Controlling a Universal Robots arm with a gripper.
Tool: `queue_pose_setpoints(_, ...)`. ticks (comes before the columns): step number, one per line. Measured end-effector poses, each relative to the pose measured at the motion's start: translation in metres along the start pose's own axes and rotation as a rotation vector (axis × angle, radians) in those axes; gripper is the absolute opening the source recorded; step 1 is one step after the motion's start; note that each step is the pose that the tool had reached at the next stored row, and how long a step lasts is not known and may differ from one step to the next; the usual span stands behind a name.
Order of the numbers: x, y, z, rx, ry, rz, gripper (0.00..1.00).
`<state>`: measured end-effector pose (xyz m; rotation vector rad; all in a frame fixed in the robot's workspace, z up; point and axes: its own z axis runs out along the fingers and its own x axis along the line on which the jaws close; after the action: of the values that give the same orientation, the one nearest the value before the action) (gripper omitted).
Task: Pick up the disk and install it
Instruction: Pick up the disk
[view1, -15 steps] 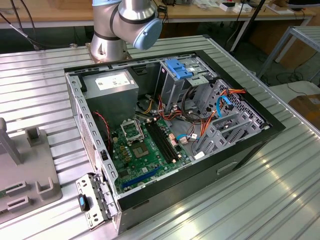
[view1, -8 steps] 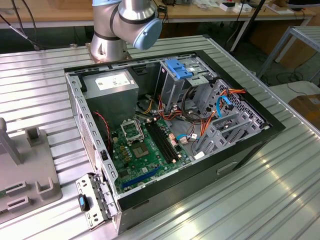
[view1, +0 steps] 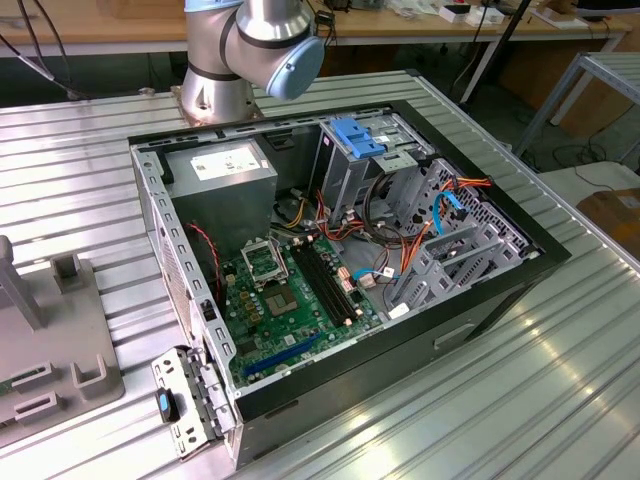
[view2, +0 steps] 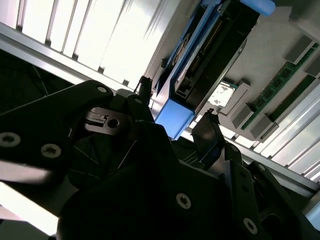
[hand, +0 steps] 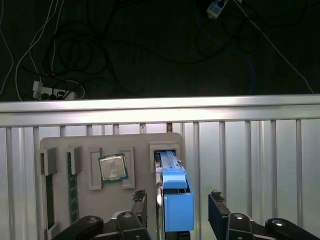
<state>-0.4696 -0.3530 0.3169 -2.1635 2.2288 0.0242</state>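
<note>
In both wrist views the disk stands on its edge in a slot of a grey holder plate. Its blue rail frame faces the camera, and the dark metal body runs away behind it. My gripper is open, with one dark finger on each side of the disk and a gap on both sides. In the second wrist view the gripper straddles the blue end the same way. The open computer case lies on the table in the exterior view.
The holder plate also carries a processor chip and memory sticks. The table's edge rail runs just beyond it, with cables on the floor past it. Inside the case stand a cage with a blue top and a grey supply box.
</note>
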Motion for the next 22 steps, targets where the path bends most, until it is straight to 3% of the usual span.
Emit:
queue_pose_setpoints(7,0.0,0.0,0.0003,0.0,0.0,0.0,0.6)
queue_pose_setpoints(15,0.0003,0.0001,0.0078,-0.0001,0.0001,0.0,0.6)
queue_pose_setpoints(22,0.0003,0.0001,0.0093,0.0004,-0.0001,0.0,0.6)
